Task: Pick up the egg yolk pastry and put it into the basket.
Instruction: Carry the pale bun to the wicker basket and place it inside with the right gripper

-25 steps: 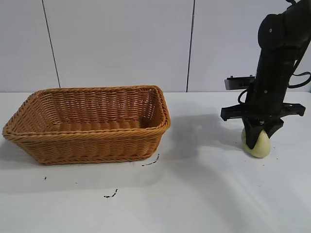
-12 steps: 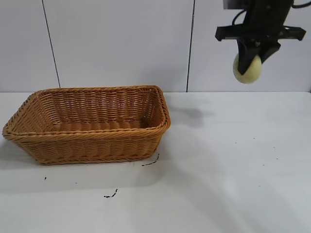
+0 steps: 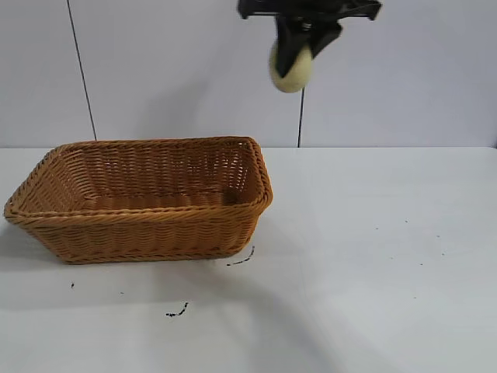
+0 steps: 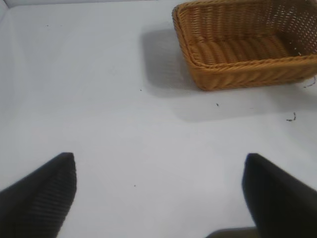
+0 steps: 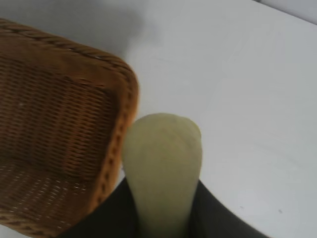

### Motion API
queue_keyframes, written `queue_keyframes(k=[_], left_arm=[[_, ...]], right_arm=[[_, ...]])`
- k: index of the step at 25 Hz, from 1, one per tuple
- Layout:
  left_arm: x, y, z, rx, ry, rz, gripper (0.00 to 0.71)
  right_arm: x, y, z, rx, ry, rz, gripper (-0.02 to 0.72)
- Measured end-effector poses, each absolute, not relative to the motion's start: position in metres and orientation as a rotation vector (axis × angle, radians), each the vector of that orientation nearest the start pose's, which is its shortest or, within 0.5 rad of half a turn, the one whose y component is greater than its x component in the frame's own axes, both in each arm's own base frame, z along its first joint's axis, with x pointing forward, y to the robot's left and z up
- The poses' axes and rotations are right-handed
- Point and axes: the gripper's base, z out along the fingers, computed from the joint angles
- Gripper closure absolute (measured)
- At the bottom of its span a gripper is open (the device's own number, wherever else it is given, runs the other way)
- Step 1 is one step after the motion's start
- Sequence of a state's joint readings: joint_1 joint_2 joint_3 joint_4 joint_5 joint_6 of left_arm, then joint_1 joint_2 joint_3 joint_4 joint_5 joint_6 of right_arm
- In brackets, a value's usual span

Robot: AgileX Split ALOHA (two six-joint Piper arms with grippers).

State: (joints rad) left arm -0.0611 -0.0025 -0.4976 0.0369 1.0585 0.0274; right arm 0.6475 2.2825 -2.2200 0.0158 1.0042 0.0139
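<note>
- Egg yolk pastry [image 3: 291, 68] pinched in my right gripper [image 3: 304, 48], high above the bench [image 3: 373, 256], just right of the basket [image 3: 140, 198] so it clears the rim.
- Basket sits left, nothing in it.
- Left gripper [image 4: 158, 198] wide open, holding nothing, parked low near the bench.

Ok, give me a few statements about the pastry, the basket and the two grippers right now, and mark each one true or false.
1. The right gripper holds the pastry high above the table. True.
2. The pastry lies inside the basket. False: it hangs in the air, just outside the basket's right end.
3. The basket holds nothing. True.
4. The left gripper is clamped on the basket's rim. False: it is open, apart from the basket.
5. The basket is tipped onto its side. False: it sits upright on the table.
</note>
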Motion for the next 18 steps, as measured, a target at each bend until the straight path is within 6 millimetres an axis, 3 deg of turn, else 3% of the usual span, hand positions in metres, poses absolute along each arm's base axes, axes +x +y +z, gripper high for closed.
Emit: queue_keyframes(k=[5, 10, 12, 15, 18], left_arm=[[-0.005, 0.003, 0.277, 0.089, 2.04, 0.023, 0.017], [-0.005, 0.003, 0.277, 0.089, 2.04, 0.023, 0.017], [-0.005, 0.003, 0.277, 0.089, 2.04, 0.023, 0.017], [-0.005, 0.003, 0.277, 0.089, 2.04, 0.023, 0.017], [-0.005, 0.003, 0.277, 0.089, 2.04, 0.023, 0.017]], right_arm=[[0.415, 0.338, 0.212, -0.835, 2.442, 0.289, 0.563], [0.423, 0.342, 0.162, -0.847, 2.497, 0.267, 0.563], [0.424, 0.343, 0.151, -0.851, 2.513, 0.261, 0.551], [0.424, 0.343, 0.148, -0.853, 2.513, 0.262, 0.432], [0.425, 0.344, 0.152, -0.851, 2.499, 0.268, 0.202]])
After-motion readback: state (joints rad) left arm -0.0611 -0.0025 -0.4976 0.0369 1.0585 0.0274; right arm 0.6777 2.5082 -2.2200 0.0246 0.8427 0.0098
